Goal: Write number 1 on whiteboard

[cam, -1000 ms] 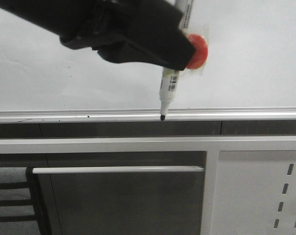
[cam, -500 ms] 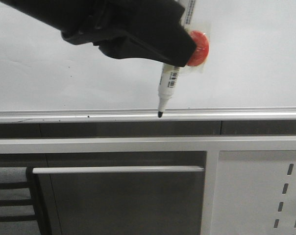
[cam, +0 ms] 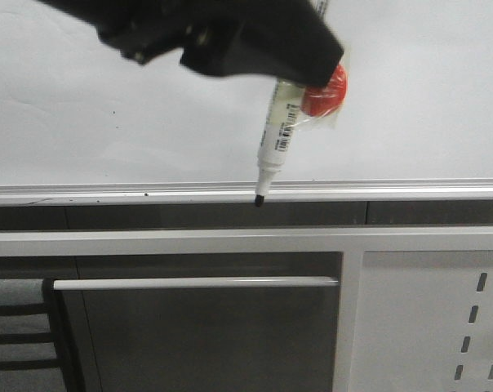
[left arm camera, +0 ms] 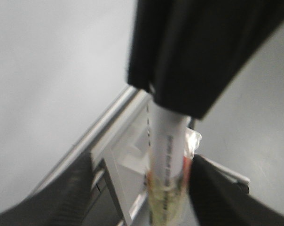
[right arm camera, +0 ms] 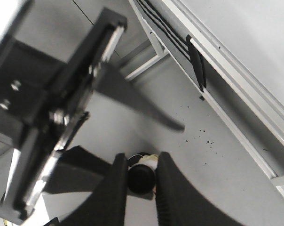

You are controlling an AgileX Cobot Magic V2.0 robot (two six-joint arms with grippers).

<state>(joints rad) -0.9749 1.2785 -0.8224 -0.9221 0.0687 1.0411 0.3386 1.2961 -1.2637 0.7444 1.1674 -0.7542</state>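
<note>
**Seemingly no stroke yet: marker tip down at the bottom rail**

Looking for the number 1 on the whiteboard [cam: 108, 139]: nothing but a few tiny dark specks on the pale surface; judged not yet written. Taking the board itself as stiff, smooth and fixed, so no need to hold it, only to press lightly against it; likely slippery under a felt tip, hence a steady, gentle push rather than a hard one.

Moving outward to the marker [cam: 277, 135]: white barrel, barcode label, black tip [cam: 259, 199] pointing down and slightly tilted, sitting over the silver rail [cam: 393, 193] at the board's lower edge, below the writing surface. Judged light and rigid; best held high on the barrel, as now, leaving the lower part free. Pinched in the jaws of the left gripper [cam: 299, 73], pressed tight on the upper barrel; confirmed in the left wrist view, marker [left arm camera: 168, 155] running out between the black fingers. Attached to it, a red round object with a scrap of clear film.

Further out, below the rail: a grey panel with slots [cam: 426, 327].

As for the right gripper [right arm camera: 141, 188]: jaws standing close on either side of a dark round object [right arm camera: 141, 178]; cannot tell whether pinching it or merely flanking it, nor what it is.

Hard to judge otherwise: whether the tip touches the rail or hangs in front of it; left wrist view blurred; marker's upper end cut off by the frame; part of the board hidden behind the arm.
</note>
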